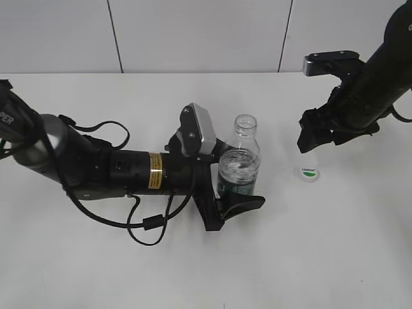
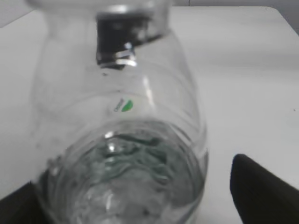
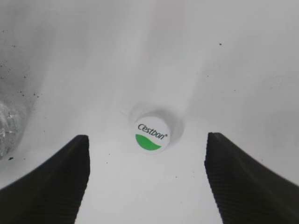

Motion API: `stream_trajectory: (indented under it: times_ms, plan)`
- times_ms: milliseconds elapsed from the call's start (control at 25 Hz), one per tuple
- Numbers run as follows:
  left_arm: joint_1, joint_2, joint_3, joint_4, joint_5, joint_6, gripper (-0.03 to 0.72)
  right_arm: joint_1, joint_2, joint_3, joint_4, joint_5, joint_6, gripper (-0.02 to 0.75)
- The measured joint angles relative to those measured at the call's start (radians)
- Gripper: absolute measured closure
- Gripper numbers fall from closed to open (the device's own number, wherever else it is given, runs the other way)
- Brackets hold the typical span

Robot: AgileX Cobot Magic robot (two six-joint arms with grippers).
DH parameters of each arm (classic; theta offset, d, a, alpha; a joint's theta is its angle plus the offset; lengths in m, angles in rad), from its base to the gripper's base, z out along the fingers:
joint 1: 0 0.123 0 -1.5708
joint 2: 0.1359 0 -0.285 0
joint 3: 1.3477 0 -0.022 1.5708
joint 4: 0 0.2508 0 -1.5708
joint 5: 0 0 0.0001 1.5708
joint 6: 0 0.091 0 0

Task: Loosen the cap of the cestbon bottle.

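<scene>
Fingers [image 1: 226, 207] of left arm: open around cestbon bottle [image 1: 239, 162] at its green band; bottle upright, open neck up, mid-desk [image 1: 335, 257]. Cap [image 1: 309, 173]: off, logo up, right of bottle. Right fingers [image 3: 56, 182]: spread wide, empty, above cap.

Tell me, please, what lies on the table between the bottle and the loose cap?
Nothing: in the exterior view, only bare white table separates the bottle from the cap.

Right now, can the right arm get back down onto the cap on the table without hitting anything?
Probably yes. The cap lies alone on the table, logo up, between the right gripper's open fingers. The bottle, between the left gripper's open fingers, stands well to the side.
</scene>
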Motion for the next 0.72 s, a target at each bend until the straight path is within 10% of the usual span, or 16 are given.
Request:
stream_trajectory:
  times_ms: [720]
  plan:
    - [0.212,-0.042,0.013,0.266,0.004,-0.036,0.098,0.000,-0.110,0.000,-0.026,0.066,-0.001,0.153]
